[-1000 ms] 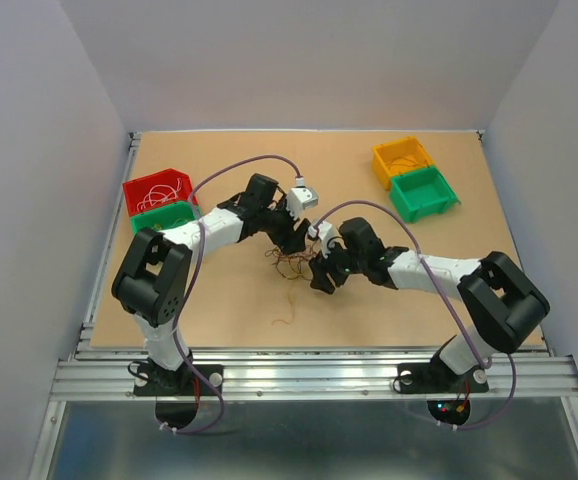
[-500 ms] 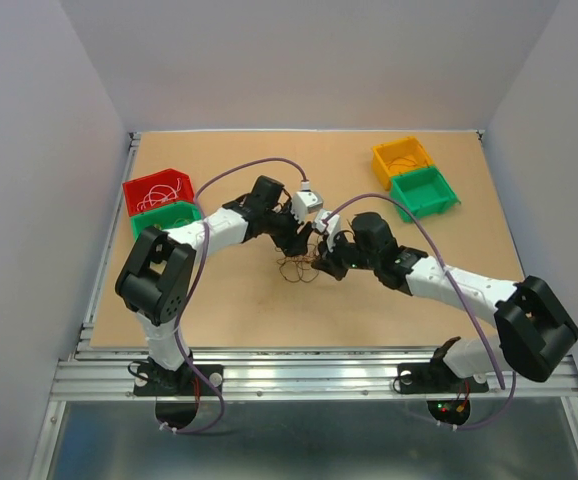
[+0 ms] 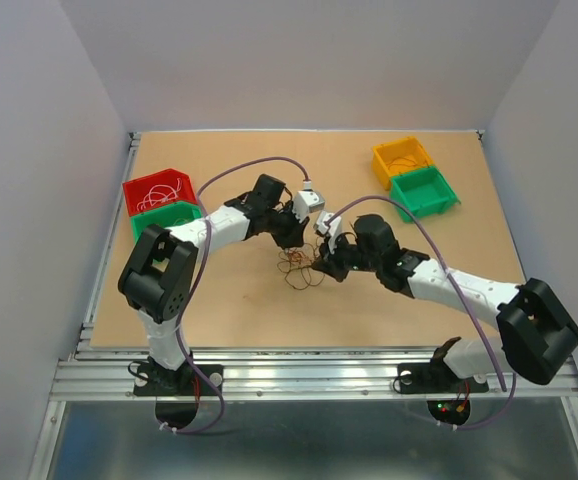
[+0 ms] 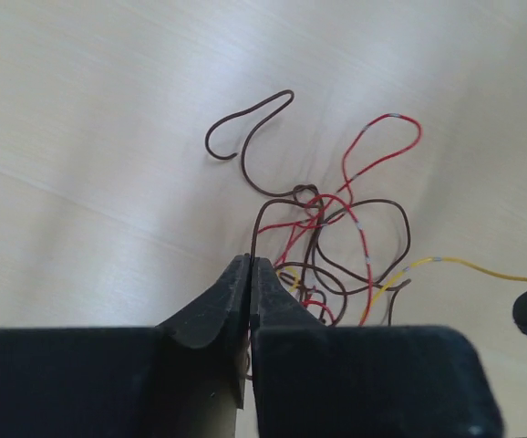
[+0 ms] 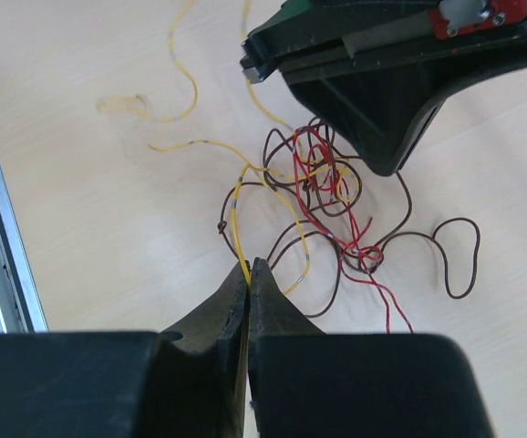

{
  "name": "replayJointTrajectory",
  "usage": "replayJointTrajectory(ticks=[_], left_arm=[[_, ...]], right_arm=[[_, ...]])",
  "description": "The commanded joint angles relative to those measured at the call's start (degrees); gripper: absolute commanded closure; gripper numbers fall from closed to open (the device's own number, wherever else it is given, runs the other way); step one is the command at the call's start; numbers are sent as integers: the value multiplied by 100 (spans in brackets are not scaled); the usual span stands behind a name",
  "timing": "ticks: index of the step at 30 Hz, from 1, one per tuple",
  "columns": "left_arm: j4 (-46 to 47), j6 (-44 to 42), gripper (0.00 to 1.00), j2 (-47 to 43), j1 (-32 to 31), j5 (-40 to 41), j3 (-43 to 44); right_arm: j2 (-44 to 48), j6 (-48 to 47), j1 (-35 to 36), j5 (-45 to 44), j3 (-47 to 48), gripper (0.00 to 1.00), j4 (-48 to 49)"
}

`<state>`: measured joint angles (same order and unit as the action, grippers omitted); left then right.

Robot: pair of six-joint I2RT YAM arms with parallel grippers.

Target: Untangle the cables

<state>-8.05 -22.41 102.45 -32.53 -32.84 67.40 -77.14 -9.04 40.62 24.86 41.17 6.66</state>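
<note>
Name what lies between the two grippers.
The knot of cables, between the right gripper and the left gripper; the right wrist view shows it best.

- Top view: bright, even overhead light, faint soft shadows on the desk.
- Wrist views: pale glare across the desk, wires crisp, black fingers slightly blurred.

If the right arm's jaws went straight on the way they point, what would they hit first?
The yellow wire just ahead, part of the tangled cables; beyond it, probably the left arm, though depth is unclear.
</note>
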Motion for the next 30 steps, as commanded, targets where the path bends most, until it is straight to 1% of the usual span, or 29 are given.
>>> replayJointTrajectory(ticks=[1,2,4,5,6,7,8,9,11,12,13,14,15,16,17,19,20,23,25,26,29,30], left_arm=[[286,271,97,-173,98,190,134],[409,368,100,-312,176,269,90],[777,571,100,-454,527,375,-41],[936,833,100,-550,651,375,-77],[1146,966,100,-603,939,401,-121],[1235,1219,100,-656,1072,427,-139],[1349,1344,100,-700,1187,575,-165],[1481,1467,100,-753,1318,638,-209],[1972,1739,100,-1024,1688,804,-446],[2383,2045,100,-1148,1924,927,-690],[2605,2161,100,-1288,1926,972,-823],[2790,2215,100,-1577,2152,1051,-955],[2948,2493,100,-1719,2242,1182,-1078],[3220,2557,100,-1981,2364,1253,-1297],[3309,2619,100,-2097,2392,1367,-1386],[3555,2689,100,-2299,2418,1631,-1605],[3617,2698,100,-2422,2427,1684,-1659],[3715,2707,100,-2511,2418,1834,-1747],[3749,2707,100,-2529,2418,1965,-1765],[3785,2672,100,-2546,2418,1966,-1791],[3838,2550,100,-2520,2419,1519,-1826],[3855,2523,100,-2537,2418,1239,-1835]], right_arm=[[533,60,51,159,-372,99,406],[864,86,51,203,-434,99,520],[1252,174,51,413,-687,99,643],[1646,218,51,475,-793,99,766],[1902,262,51,484,-881,99,845],[2140,419,51,424,-1109,99,942],[2699,507,51,336,-1233,99,1160],[2983,604,51,205,-1338,100,1241],[3607,885,51,-488,-1680,99,1373],[4184,1217,51,-1057,-1778,99,1382],[4529,1351,51,-1062,-1866,99,1374],[4820,1483,51,-1706,-1936,99,1374],[5093,1606,51,-2043,-2059,99,1295],[5670,1842,51,-2708,-2078,99,1103],[5919,1949,51,-3028,-2095,100,1101],[6638,2316,51,-3721,-2026,100,611],[6868,2388,51,-3821,-1999,100,348],[7309,2565,51,-4224,-1867,100,135],[7214,2495,60,-4454,-1744,100,73],[6970,2460,51,-4699,-1535,99,55],[6363,2345,51,-4885,-1087,100,46],[5848,2336,60,-4833,-989,99,46]])
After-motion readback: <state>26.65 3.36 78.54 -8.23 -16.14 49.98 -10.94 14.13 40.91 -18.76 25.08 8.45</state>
